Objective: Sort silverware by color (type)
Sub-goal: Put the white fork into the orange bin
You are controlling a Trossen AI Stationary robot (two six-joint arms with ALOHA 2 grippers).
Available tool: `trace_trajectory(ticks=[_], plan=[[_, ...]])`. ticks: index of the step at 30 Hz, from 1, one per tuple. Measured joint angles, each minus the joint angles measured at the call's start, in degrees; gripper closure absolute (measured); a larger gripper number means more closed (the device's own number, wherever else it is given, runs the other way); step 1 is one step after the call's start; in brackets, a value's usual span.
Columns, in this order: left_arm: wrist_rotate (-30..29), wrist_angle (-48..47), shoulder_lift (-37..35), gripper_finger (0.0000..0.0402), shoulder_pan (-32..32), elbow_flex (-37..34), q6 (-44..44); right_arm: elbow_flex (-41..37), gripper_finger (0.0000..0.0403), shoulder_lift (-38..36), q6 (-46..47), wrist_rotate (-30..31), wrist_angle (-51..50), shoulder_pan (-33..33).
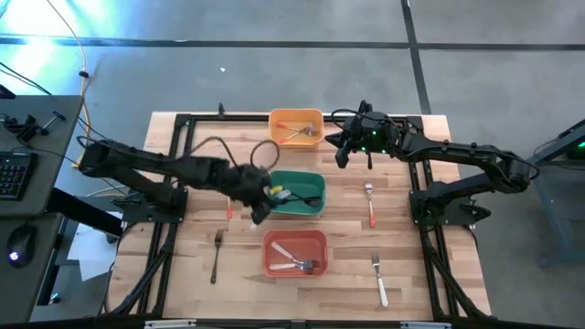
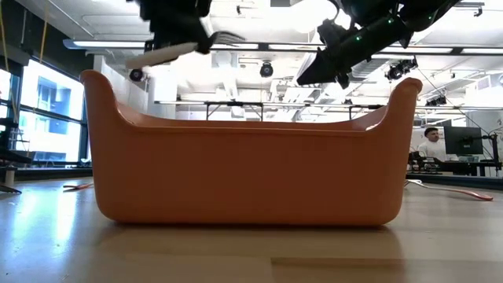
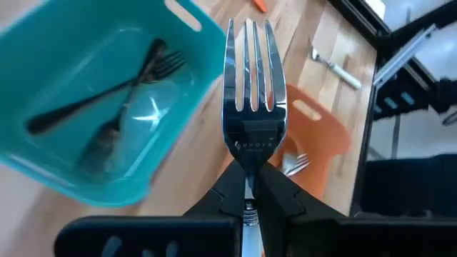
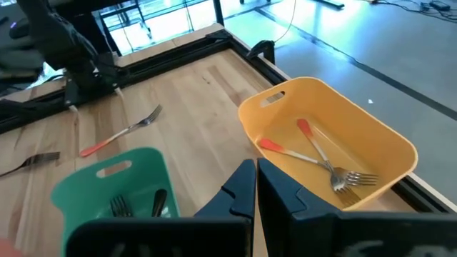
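Observation:
My left gripper (image 1: 259, 210) hangs over the gap between the green bin (image 1: 298, 194) and the red bin (image 1: 295, 253), shut on a white-handled, metal-headed fork (image 2: 181, 49). In the left wrist view its tines (image 3: 250, 78) point away from the fingers. My right gripper (image 1: 345, 152) hovers shut and empty just right of the yellow-orange bin (image 1: 295, 128). Black forks (image 3: 107, 100) lie in the green bin, red-orange-handled ones (image 4: 314, 153) in the yellow-orange bin, and white-handled ones (image 1: 294, 263) in the red bin. My left gripper pinches the fork by its neck (image 3: 248, 158), just behind the metal head, between its two fingers (image 3: 227, 191). The head sticks out ahead of the fingertips. The fork is lifted clear, about level, with its white handle (image 2: 157, 55) trailing behind the gripper.
Loose on the table lie a black fork (image 1: 217, 254) near left, a red-orange-handled fork (image 1: 370, 203) and a white-handled fork (image 1: 379, 279) on the right, and another red-orange one (image 4: 118, 135) left of the green bin. Black frame rails border the tabletop.

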Motion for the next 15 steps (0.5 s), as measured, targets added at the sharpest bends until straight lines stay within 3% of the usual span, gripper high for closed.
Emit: trace_trajectory(ticks=[7,15], plan=[[-4.8,-3.7,10.3,0.0397,-7.9,11.3,-4.9,0.0,0.0403,0.0,-2.6,0.0,0.0,0.0],[-0.2,-4.7,21.8,0.0397,-10.2,19.1,-10.1,0.0,0.0403,0.0,-1.8,0.0,-0.7,0.0]])
